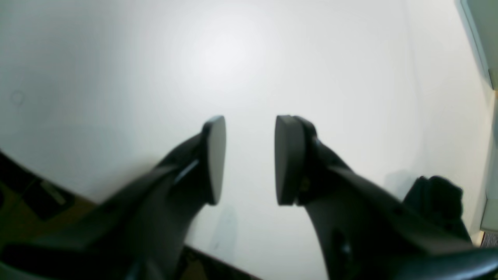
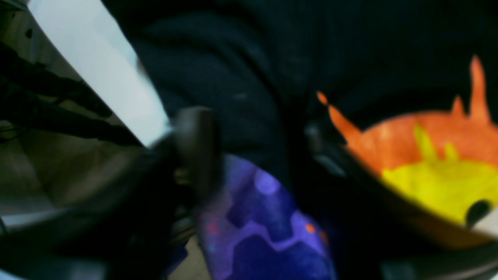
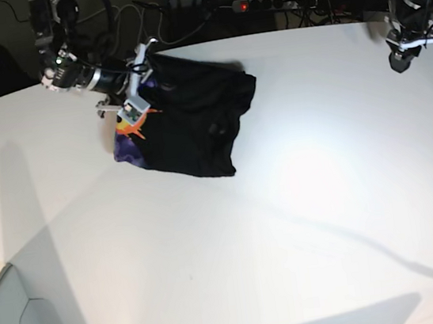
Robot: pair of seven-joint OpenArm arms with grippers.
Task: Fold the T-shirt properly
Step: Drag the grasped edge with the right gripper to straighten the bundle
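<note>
T-shirt (image 3: 196,125): lies bunched and partly folded on the white table (image 3: 289,224), toward the far left of the base view. Mostly plain black side up; a strip of the purple-blue print and a spot of orange show along its left edge.

Right gripper (image 3: 138,100): at the shirt's upper-left edge in the base view, reaching in from the left. From this distance the jaw state cannot be read.

Right wrist view: close and blurred. Shows what the base view cannot: the two fingers (image 2: 194,147) stand apart with dark cloth between and beyond them. Purple-blue print (image 2: 264,225) sits low in the middle, orange-yellow sun print (image 2: 428,163) to the right, black cloth fills the top. Whether the pads press on the cloth, cannot tell. A wedge of table surface (image 2: 101,70) shows at upper left.

Left gripper (image 1: 249,159): jaws parted, nothing between the pads, only bare table beneath. In the base view it hangs at the far right corner (image 3: 404,57), well apart from the shirt.

Left wrist view: black cloth at lower right; table edge crosses at lower left, a pale panel edge (image 1: 482,39) at upper right.

Base view only: power strip (image 3: 274,1) with a red light and cables behind the table; arm shadows across the near surface.
</note>
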